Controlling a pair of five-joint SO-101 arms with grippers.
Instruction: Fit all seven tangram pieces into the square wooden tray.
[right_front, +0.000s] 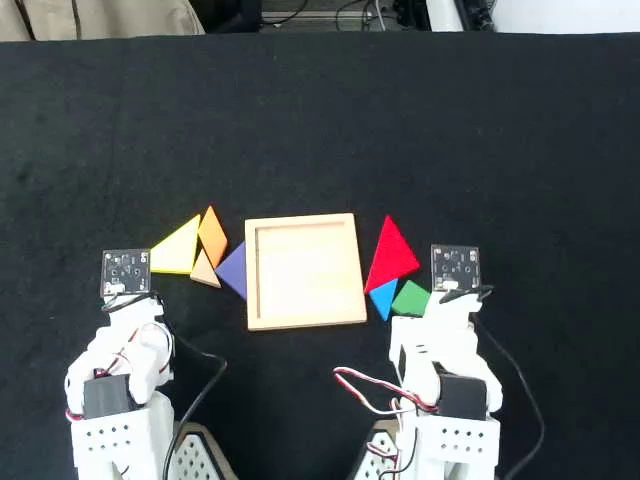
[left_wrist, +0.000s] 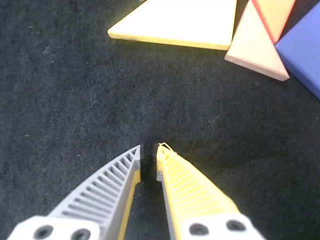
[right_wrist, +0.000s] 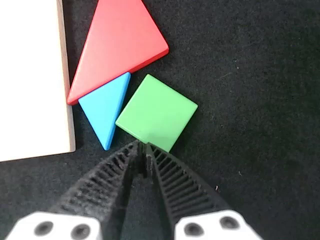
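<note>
Right now the square wooden tray (right_front: 252, 272) lies mid-table (right_front: 320, 120). On the left arm's side, a yellow triangle (right_front: 180, 248), orange piece (right_front: 212, 236), tan triangle (right_front: 205, 270) and purple triangle (right_front: 235, 270) cluster beside it. A red triangle (right_front: 390, 255), blue triangle (right_front: 382, 297) and green square (right_front: 411, 297) lie on the right arm's side. The left end effector (left_wrist: 149, 149) hangs over bare table, fingers slightly apart. The right end effector (right_wrist: 142, 146), closed, meets the green square's edge, possibly touching.

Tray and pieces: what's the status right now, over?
Left tool slightly open, empty. Right tool shut, empty, by green square. Tray empty, pieces on both sides of it. Nothing blocks it.
</note>
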